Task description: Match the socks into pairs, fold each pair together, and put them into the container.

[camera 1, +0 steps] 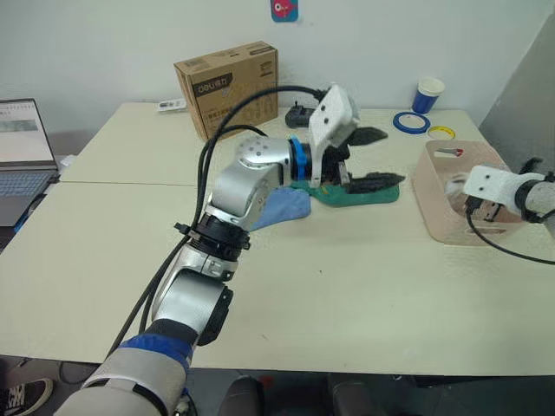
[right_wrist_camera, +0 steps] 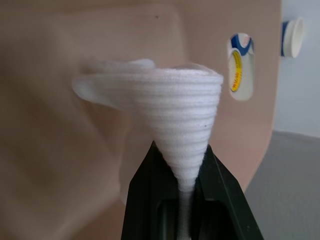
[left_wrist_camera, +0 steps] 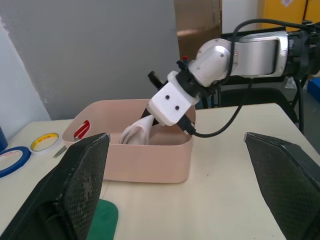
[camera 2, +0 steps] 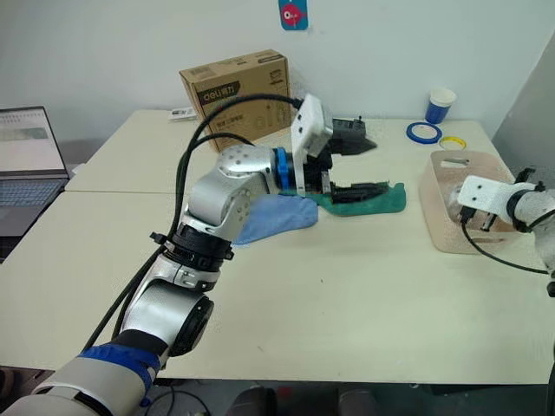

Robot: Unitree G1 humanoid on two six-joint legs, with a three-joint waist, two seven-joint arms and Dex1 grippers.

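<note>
My right gripper [right_wrist_camera: 181, 154] is shut on a bunched pair of white socks [right_wrist_camera: 170, 105], holding them inside the pale pink container [camera 1: 431, 186] at the table's right edge. The left wrist view shows the same gripper [left_wrist_camera: 150, 115] with the white socks [left_wrist_camera: 134, 135] hanging into the container [left_wrist_camera: 150, 167]. My left gripper [camera 1: 371, 159] is open, its fingers [left_wrist_camera: 67, 195] spread wide well above the dark green socks [camera 1: 368, 195] in mid-table. Light blue socks [camera 1: 282, 208] lie beside them, partly under my left forearm.
A brown cardboard box [camera 1: 227, 87] and a black device [camera 1: 302, 115] stand at the back. A blue cup [camera 1: 428, 95], a blue tape roll [camera 1: 410, 122] and a yellow one [camera 1: 441, 133] sit behind the container. A laptop [camera 1: 22, 147] is at far left.
</note>
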